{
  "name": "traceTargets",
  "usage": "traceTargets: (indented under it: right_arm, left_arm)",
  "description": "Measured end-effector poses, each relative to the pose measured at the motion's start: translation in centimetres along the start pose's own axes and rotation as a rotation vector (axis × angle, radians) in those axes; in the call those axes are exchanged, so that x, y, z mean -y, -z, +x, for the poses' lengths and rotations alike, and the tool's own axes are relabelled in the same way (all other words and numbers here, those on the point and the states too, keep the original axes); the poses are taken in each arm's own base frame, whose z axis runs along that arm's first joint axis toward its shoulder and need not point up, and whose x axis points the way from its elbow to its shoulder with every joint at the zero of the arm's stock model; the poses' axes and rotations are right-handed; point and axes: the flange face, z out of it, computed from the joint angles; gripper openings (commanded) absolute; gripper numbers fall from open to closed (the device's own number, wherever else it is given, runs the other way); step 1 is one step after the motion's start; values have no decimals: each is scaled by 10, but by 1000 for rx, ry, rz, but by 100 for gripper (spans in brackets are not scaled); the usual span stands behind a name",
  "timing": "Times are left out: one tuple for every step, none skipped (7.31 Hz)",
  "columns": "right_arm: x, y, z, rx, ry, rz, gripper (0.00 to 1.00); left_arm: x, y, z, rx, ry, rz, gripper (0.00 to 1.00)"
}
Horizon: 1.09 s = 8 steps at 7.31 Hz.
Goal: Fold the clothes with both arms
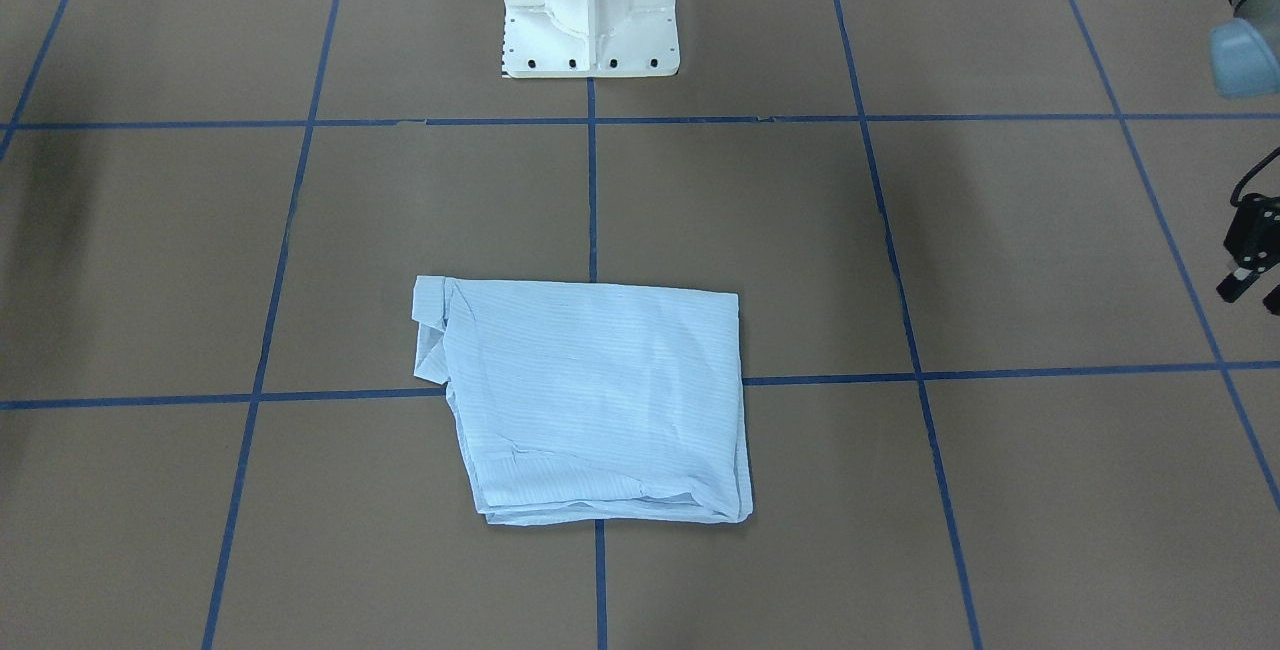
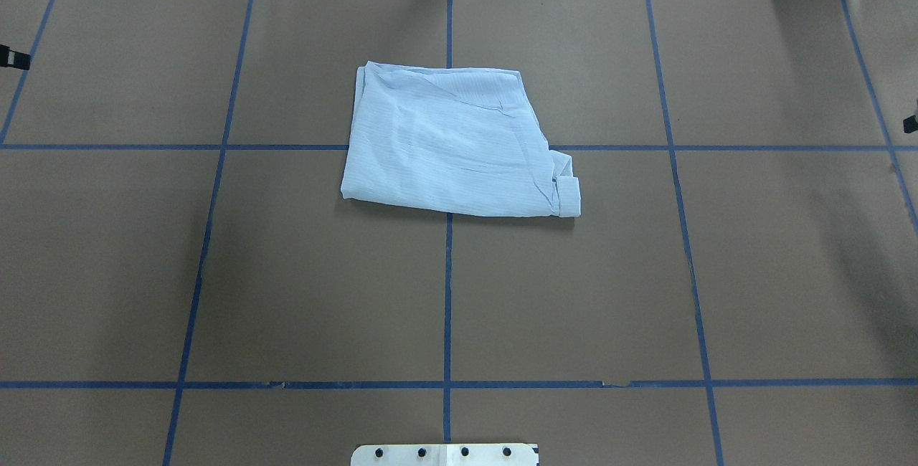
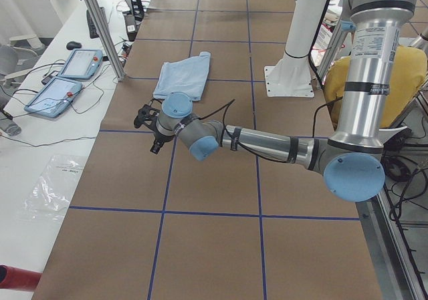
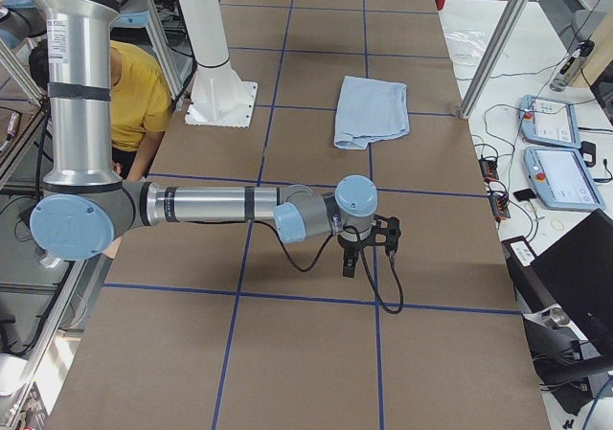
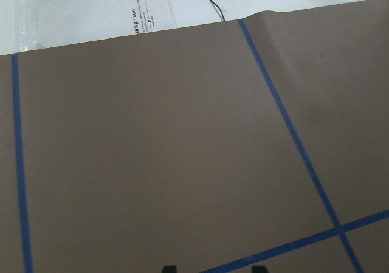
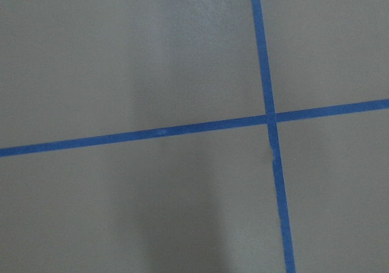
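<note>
Left gripper (image 3: 150, 130) hangs over bare table (image 2: 287, 272) out at the robot's left end, nothing in it. You can see its two fingertips (image 5: 169, 268) standing apart at the bottom edge of the left wrist view. Left arm (image 3: 267, 143) is stretched out nearly level. Past the table edge in that wrist view lies a clear plastic bag (image 5: 79, 11).

Mid-table: shirt (image 2: 452, 147), light blue, finely striped, folded to a rough rectangle. It lies flat on the brown paper, straddling the centre blue tape line (image 2: 447, 294), well apart from both grippers. One cuff (image 2: 569, 197) pokes out at the corner nearest the robot, on its right side. White pedestal (image 1: 590, 0) stands apart, in line with the shirt.

Right gripper (image 4: 356, 253) hovers over the robot's right end, right arm (image 4: 211, 205) level. Its fingers are spread wide; the right wrist view gives only a tape crossing (image 6: 270, 118).
</note>
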Motion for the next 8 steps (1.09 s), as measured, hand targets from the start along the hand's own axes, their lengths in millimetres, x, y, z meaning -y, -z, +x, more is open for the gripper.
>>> traceTargets:
  right_arm:
    - [-4,2,10,-5,18,-13,100]
    - [-5,6,15,-12,29,-25,100]
    - [-5,9,13,-20,36,-35,100]
    - [-6,13,7,-26,39,-43,100]
    - [-6,15,2,-31,40,-50,100]
    - [-4,17,-2,-36,44,-50,100]
    - [1,18,-7,-54,54,-43,100]
    - [7,18,-12,-77,68,-33,100]
  left_arm:
    - [-16,10,-21,32,-43,-43,53]
    - [-31,14,-35,49,-58,-80,55]
    - [-45,15,-43,57,-51,-110,58]
    - [-55,14,-48,57,-35,-137,59]
    - [-67,15,-48,40,-11,-165,61]
    - [-79,21,-42,16,8,-182,65]
    - [-91,33,-32,2,18,-187,87]
    - [-100,42,-25,-3,26,-191,100]
